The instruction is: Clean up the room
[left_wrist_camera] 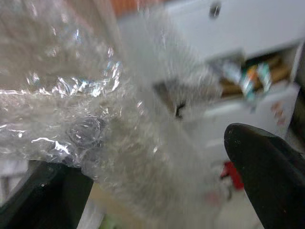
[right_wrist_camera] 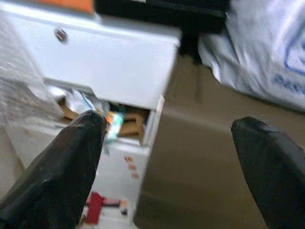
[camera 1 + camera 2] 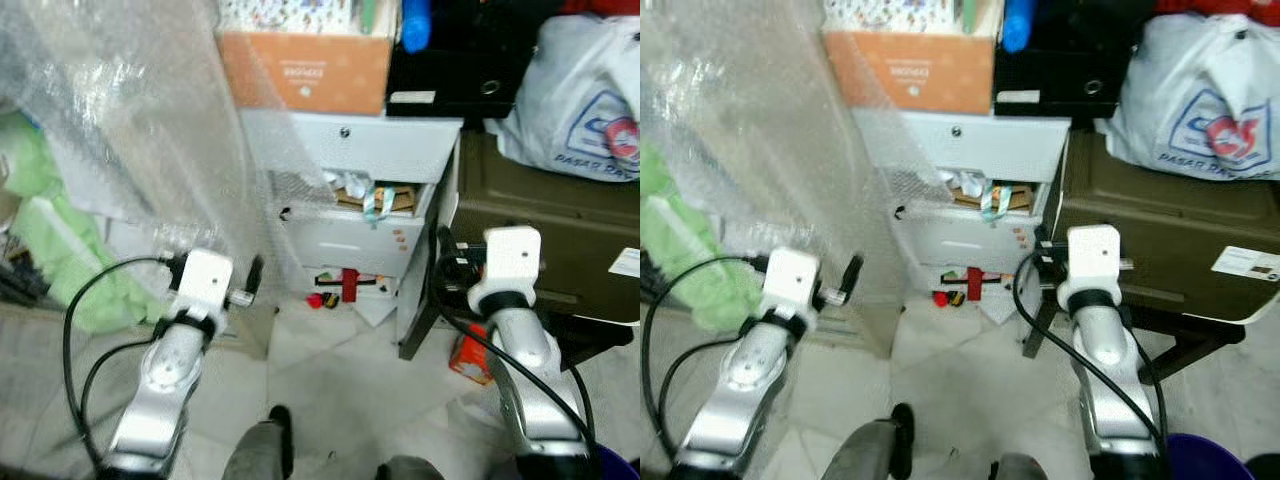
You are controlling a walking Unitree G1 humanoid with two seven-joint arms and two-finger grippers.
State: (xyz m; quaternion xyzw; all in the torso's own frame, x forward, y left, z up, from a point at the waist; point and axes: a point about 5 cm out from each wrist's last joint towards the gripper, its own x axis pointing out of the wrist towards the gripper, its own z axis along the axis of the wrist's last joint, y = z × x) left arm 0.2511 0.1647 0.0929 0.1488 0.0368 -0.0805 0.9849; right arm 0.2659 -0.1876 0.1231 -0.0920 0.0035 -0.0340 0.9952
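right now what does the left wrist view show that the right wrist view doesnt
Left wrist view: a crinkled sheet of bubble wrap between the left gripper's spread fingers. Right wrist view: the white plastic bag on the olive brown box, past the open right gripper. Both: the white drawer unit with clutter spilling from a half-open drawer.

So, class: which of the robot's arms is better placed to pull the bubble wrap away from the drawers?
Probably left. The left gripper sits open against the bubble wrap; the right gripper faces the olive brown box.
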